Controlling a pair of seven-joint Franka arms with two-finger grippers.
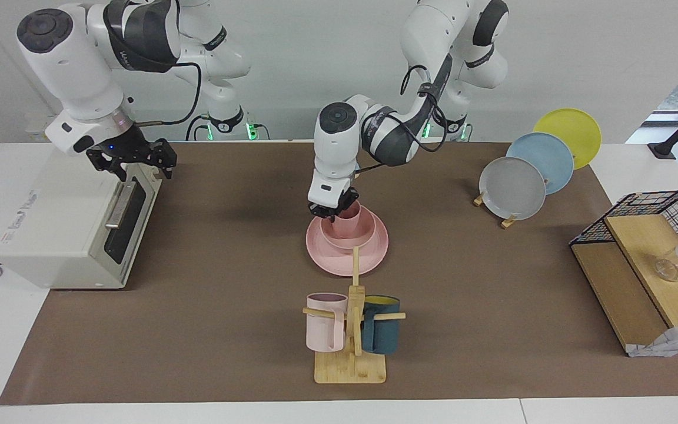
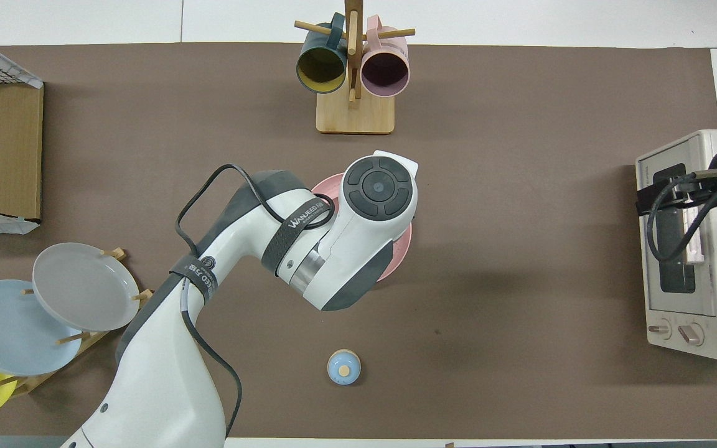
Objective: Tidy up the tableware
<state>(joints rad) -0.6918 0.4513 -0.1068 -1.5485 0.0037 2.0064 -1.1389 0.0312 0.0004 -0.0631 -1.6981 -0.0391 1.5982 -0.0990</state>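
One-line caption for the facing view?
Left gripper at the cup nested in bowl on plate; right gripper waits over oven.

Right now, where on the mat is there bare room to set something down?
Bare mat lies between the pink plate and the toaster oven, and between that plate and the plate rack. It is crowded mid-table: the left gripper is at the cup in the bowl, with the mug tree close by.

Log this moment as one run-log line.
left gripper: at small matte pink cup in pink bowl on wide pink plate | right gripper: waits over white toaster oven
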